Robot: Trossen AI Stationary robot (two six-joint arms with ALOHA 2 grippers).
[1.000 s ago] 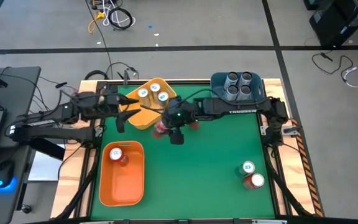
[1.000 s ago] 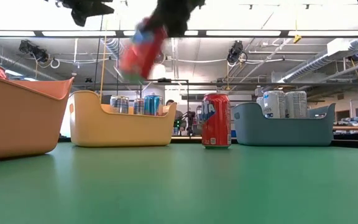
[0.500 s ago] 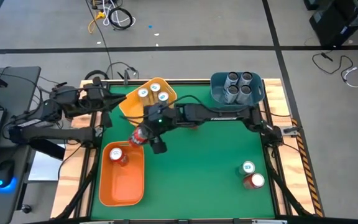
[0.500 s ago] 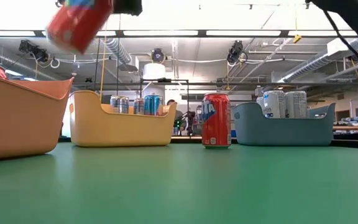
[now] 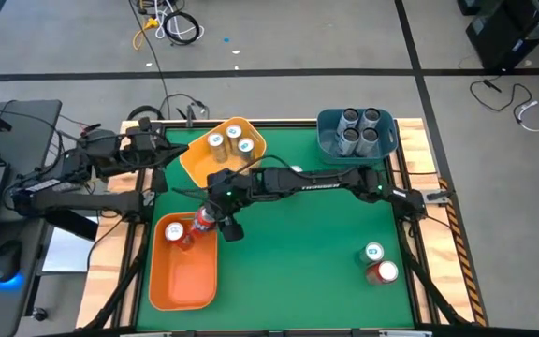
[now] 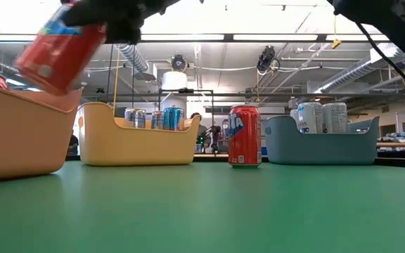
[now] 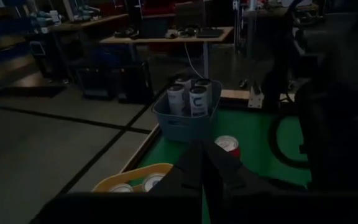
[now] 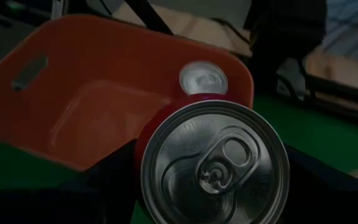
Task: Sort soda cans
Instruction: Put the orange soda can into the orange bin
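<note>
My right gripper [image 5: 215,217] pinches a red soda can [image 5: 204,221], a smooth metal cylinder tilted over the near rim of the orange plastic bin [image 5: 181,281]. Its ridged silver top with pull tab [image 8: 215,165] fills my wrist view. Beyond it, another red can [image 8: 202,79] stands upright inside the bin. My left gripper [image 5: 178,154] waits beside the yellow bin [image 5: 199,161], fingers pressed together.

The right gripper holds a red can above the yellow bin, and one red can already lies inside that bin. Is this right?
Not quite: the bin is orange, not yellow. In the high view the right gripper holds the red can at the orange bin's rim, with another red can already inside.
</note>
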